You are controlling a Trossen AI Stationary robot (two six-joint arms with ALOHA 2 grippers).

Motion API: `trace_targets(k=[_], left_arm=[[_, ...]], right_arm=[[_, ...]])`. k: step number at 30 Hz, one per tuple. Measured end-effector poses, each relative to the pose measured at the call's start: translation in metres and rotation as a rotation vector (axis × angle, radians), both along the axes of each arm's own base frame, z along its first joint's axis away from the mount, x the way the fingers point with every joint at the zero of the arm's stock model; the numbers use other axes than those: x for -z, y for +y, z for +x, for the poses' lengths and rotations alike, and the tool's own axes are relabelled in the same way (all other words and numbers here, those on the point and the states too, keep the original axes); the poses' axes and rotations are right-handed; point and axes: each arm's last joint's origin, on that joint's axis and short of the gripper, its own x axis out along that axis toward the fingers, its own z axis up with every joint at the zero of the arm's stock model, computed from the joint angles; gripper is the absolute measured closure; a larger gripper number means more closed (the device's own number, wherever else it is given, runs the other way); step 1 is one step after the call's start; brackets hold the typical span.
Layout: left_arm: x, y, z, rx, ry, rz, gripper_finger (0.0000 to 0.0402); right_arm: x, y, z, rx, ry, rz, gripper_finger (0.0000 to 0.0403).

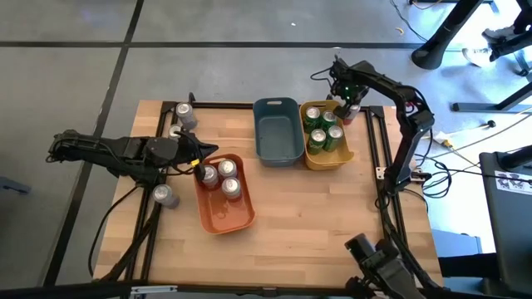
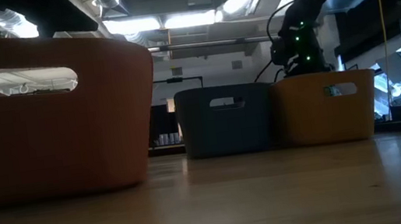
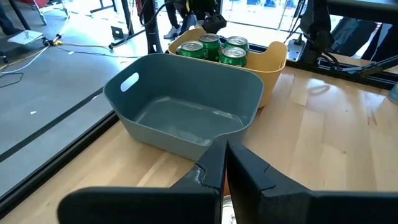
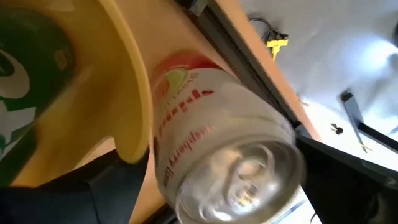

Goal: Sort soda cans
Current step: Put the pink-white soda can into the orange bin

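Where yellow plastic bin [image 4: 134, 93] curves – glossy cylindrical red-white can [image 4: 217, 137] alongside.

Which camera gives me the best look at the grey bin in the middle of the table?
The left wrist view: the grey bin fills the picture, with its bare inside and handle slot clear. The high view shows it small from above, between the orange and yellow bins. The low view shows only its side wall. The right wrist view misses it.

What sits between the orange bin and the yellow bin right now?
The grey-blue bin, empty, sits beside the yellow bin, with bare tabletop between it and the orange bin. The high view shows it.
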Motion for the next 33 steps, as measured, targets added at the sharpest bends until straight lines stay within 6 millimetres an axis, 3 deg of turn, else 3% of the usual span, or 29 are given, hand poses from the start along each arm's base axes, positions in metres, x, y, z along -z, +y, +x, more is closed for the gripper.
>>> trace_targets(k=[6,13,17,24,33], left_arm=[[0.0,0.0,0.0,0.0,0.0,0.0,0.0394],[0.0,0.0,0.0,0.0,0.0,0.0,0.0394],[0.0,0.0,0.0,0.0,0.0,0.0,0.0394],[0.0,0.0,0.0,0.001,0.001,0.003,0.0394],[-0.001,0.001,0.0,0.006,0.0,0.022,0.0394]], right_arm=[[0.005,-0.001,0.002,-0.007,0.009,0.018,0.004],[0.004,0.001,0.0,-0.007,0.033,0.022,0.0115],[0.0,0.003,-0.001,0.005,0.034,0.017,0.0116],[-0.032,0.015,-0.009,0.037,-0.015,-0.077,0.0116],[-0.084,0.044,-0.021,0.049,-0.11,-0.233,0.0116]])
